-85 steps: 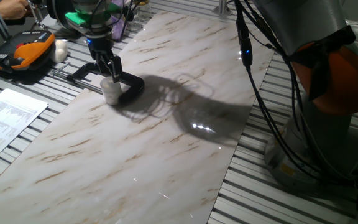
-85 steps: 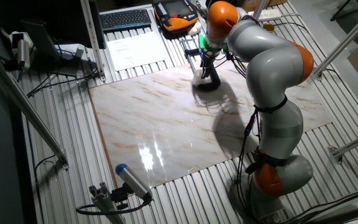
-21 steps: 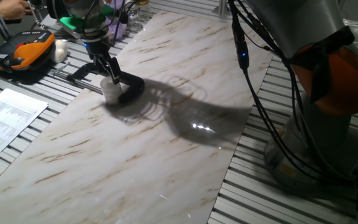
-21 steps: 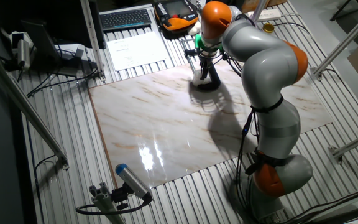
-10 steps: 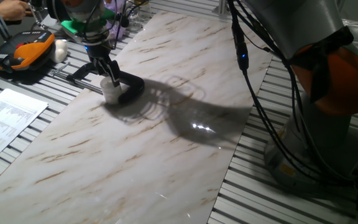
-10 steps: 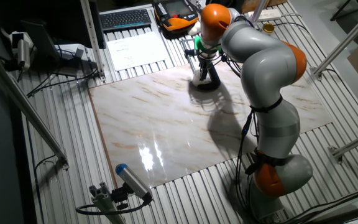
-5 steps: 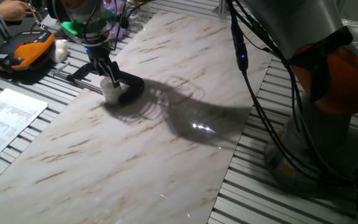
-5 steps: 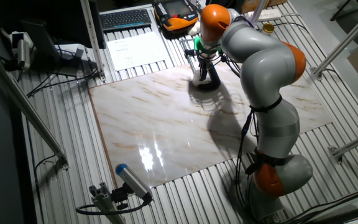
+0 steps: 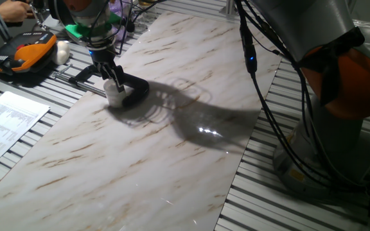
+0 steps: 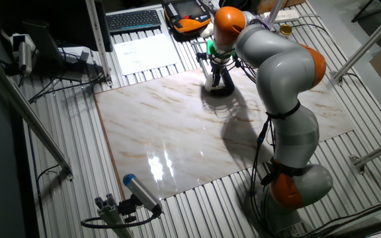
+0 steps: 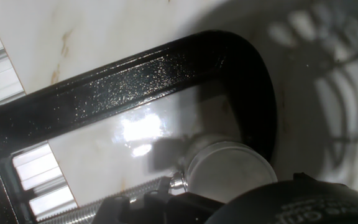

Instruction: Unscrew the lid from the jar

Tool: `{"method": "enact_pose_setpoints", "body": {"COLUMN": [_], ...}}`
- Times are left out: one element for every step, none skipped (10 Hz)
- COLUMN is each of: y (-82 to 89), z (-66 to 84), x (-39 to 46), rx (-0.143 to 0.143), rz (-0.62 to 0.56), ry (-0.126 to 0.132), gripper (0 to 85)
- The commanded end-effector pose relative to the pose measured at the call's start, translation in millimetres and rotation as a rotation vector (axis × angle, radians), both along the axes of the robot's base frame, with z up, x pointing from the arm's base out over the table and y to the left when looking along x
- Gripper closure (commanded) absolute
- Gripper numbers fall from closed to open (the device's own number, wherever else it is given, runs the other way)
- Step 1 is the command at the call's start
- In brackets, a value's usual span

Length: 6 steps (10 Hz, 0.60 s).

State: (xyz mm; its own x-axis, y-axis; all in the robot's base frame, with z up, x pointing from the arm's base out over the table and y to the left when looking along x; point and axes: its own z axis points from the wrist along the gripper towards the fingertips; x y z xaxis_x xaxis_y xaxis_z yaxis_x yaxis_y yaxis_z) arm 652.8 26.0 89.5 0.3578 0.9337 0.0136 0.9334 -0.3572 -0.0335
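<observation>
Gripper (image 9: 112, 79) at the clamped jar (image 9: 115, 95)
Open fingers hang over the round translucent lid (image 11: 230, 170); a glossy black C-clamp (image 11: 135, 74) curves just below.

The jar (image 9: 115, 96) stands on the marble slab (image 9: 172, 147) near its far left edge, inside the bow of a clamp (image 9: 130, 90) that curves round its right side. The gripper (image 9: 112, 78) hangs directly over the jar. Left of the slab lie a sheet of paper (image 9: 8, 122) and, farther back, a handheld controller (image 9: 21, 54). The robot's base (image 9: 339, 128) stands right of the slab.
</observation>
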Motion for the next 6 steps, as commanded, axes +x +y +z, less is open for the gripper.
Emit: {"method": "enact_pose_setpoints", "body": {"y": [-0.1, -0.3, -0.6, -0.7, -0.6, -0.6], "z": [0.1, 0.2, 0.4, 0.5, 0.5, 0.5], "x": [0.2, 0.3, 0.5, 0.5, 0.5, 0.5], "rx": [0.001, 0.003, 0.005, 0.007, 0.009, 0.01], "rz": [0.0, 0.001, 0.005, 0.005, 0.005, 0.006], "ry": [-0.001, -0.001, 0.0, 0.0, 0.0, -0.001], "gripper": [0.0, 0.0, 0.0, 0.0, 0.0, 0.0]}}
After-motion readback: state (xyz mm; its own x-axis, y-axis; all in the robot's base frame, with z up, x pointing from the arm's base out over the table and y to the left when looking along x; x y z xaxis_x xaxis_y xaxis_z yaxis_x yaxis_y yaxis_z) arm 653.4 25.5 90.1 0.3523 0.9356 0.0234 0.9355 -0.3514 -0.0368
